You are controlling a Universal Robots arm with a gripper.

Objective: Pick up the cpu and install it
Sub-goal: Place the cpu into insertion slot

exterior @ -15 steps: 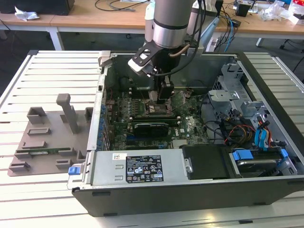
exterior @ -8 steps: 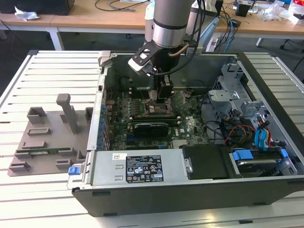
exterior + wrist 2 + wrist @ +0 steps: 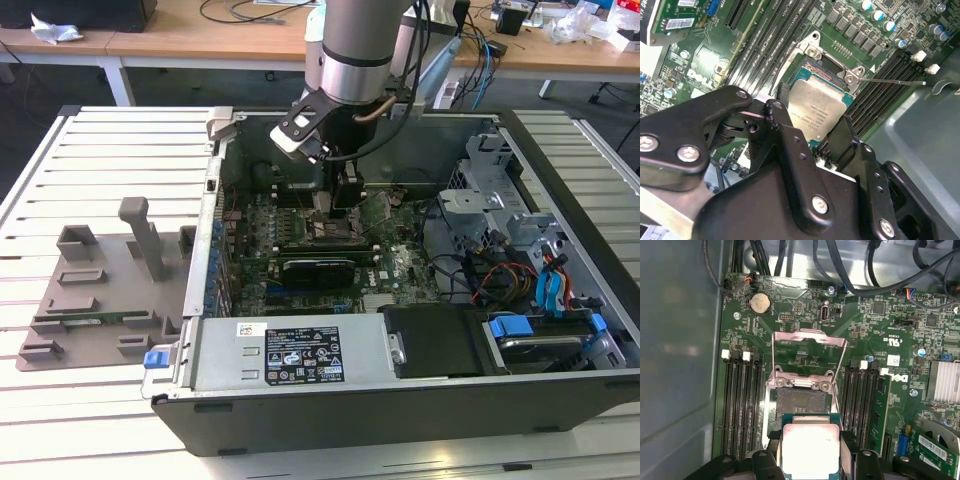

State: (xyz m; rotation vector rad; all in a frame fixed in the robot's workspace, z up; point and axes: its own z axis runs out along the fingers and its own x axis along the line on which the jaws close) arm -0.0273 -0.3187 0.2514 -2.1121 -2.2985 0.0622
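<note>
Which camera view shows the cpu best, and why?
The second wrist view: the cpu shows most of its silver top, gripped by the pincer. The first wrist view crops the cpu at the frame edge. In the exterior view the arm covers it.

**Slatted tabletop, wooden desks behind**

In the exterior view, the work surface is a wide tabletop [image 3: 110, 150] of pale, off-white slats that run from the exterior view's left to its right, with thin dark grooves between them. Beyond its far edge stands a row of light wooden desks [image 3: 200, 35] on white legs [image 3: 118, 82]. Black cables [image 3: 240, 12] loop over the desk tops, and a crumpled white scrap [image 3: 52, 30] lies on the desk at the exterior view's far left. Under the desks the floor [image 3: 40, 90] is dark grey. The light is even and soft, and the slats give back a dull sheen.
</note>
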